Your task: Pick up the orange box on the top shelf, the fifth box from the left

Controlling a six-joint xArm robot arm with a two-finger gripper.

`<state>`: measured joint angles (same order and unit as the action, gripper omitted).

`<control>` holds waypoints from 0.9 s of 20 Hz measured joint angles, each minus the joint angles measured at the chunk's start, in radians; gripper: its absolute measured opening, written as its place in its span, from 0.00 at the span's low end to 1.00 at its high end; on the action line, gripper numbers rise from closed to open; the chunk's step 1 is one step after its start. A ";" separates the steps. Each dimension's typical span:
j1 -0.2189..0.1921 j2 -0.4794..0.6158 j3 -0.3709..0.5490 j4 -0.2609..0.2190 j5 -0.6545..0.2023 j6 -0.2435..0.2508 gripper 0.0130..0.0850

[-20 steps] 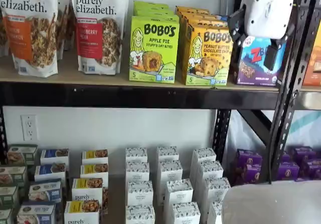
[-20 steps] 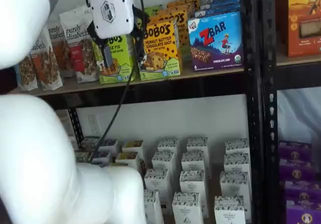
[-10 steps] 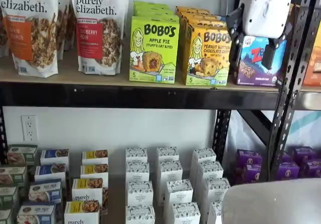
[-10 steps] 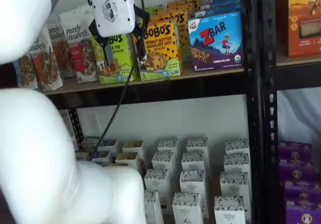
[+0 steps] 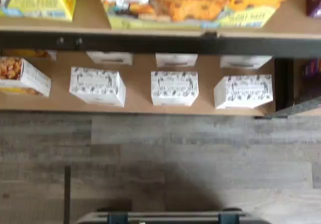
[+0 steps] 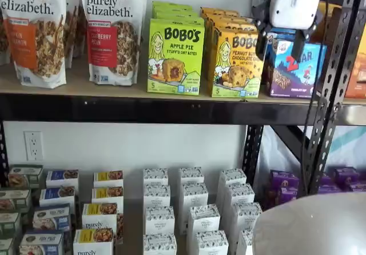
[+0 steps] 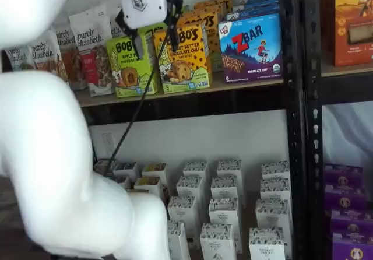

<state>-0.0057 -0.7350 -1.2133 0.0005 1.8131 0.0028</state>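
— Where is the tool sitting right now?

— I'm seeing the tool (image 7: 154, 37) hanging high in front of the top shelf (image 6: 143, 95), white body up, two black fingers (image 7: 172, 12) pointing down with a plain gap between them, nothing in it. In both shelf views it is standing clear of the cartons, in front of them.

— And the orange box?

— The orange box (image 6: 237, 62) is standing upright at the front edge of the shelf board, just beside the green Bobo's carton (image 6: 175, 56) at its 9 o'clock and the ZBar box (image 6: 294, 70) at its 3 o'clock. In a shelf view the fingers are framing its upper left part (image 7: 185, 56). The wrist camera is looking down past the box's lower face (image 5: 193, 5) and the black rail (image 5: 160, 43) onto the small white boxes (image 5: 174, 88) below.

— The arm?

— Its big white links (image 7: 52, 143) are filling the 9 o'clock side of a shelf view, with a black cable (image 7: 140, 102) trailing down from the tool.
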 joint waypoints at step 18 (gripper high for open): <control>-0.016 0.250 -0.163 0.041 -0.168 -0.012 1.00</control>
<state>-0.0217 -0.4853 -1.3763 0.0419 1.6451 -0.0090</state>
